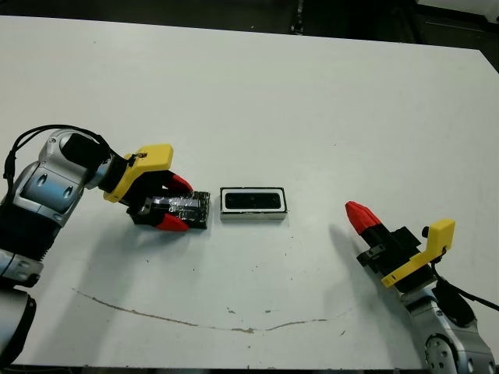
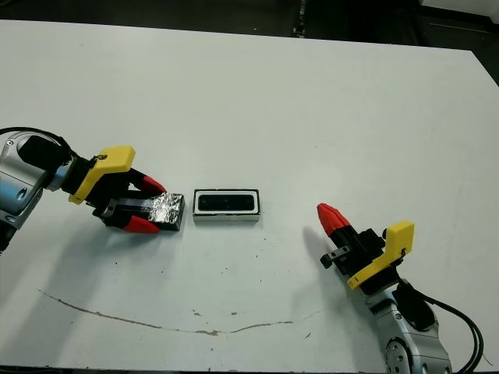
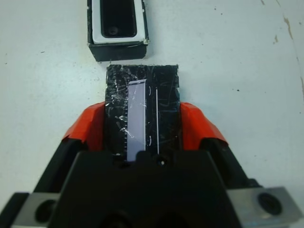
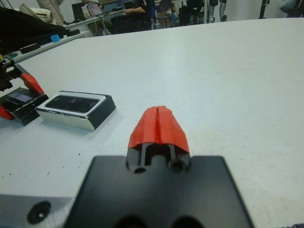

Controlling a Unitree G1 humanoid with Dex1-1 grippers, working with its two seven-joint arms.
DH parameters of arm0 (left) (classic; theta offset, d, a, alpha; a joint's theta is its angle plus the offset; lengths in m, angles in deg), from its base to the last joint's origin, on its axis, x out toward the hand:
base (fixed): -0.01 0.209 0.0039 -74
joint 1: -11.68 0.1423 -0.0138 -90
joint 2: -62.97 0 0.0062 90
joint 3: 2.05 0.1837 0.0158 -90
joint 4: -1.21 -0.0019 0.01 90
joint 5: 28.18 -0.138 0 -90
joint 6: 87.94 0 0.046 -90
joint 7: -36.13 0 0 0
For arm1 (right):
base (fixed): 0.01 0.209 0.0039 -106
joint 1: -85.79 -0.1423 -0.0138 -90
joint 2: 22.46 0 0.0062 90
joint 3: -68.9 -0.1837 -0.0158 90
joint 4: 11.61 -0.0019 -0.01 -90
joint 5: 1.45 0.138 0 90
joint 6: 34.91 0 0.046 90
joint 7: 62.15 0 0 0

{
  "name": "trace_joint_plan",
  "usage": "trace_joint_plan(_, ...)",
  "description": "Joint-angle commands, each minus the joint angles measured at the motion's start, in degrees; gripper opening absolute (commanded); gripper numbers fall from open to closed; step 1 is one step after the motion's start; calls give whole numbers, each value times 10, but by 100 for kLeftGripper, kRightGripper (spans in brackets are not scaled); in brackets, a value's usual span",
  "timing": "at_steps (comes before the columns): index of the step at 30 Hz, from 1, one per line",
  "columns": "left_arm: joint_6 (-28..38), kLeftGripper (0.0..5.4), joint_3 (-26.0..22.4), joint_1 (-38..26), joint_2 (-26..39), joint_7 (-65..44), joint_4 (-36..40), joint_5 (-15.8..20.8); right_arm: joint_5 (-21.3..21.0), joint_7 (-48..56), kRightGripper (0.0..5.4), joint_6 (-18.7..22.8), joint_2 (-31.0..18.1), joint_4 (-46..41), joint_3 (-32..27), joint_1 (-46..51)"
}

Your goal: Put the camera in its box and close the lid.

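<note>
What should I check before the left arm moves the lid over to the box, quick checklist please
1. Camera in the box: ok, it lies inside the tray.
2. Left gripper on the lid: ok, a red finger on each long side.
3. Lid off the table: cannot tell.
4. Gap between lid and box: ok, they lie end to end, apart.
5. Right gripper out of the way: ok, shut, empty, well off to the box's other side.

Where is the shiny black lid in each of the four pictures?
Left eye view: lid left of centre, in the left gripper.
Right eye view: same, lid.
Left wrist view: centre, between red fingers.
Right wrist view: far left edge.
Shared landmark: the box beside it.
</note>
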Motion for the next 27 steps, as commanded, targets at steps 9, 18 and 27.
trace_joint_plan(9,14,316,-21,36,-3,75,26,-2,0,1,0,2,-9,3,-3,6)
trace_joint_plan(18,43,316,-77,101,-26,202,96,11,-3,-3,0,2,-9,1,-1,7)
trace_joint_plan(27,-50,316,-137,103,-61,214,95,122,0,-1,0,1,-8,6,-1,6)
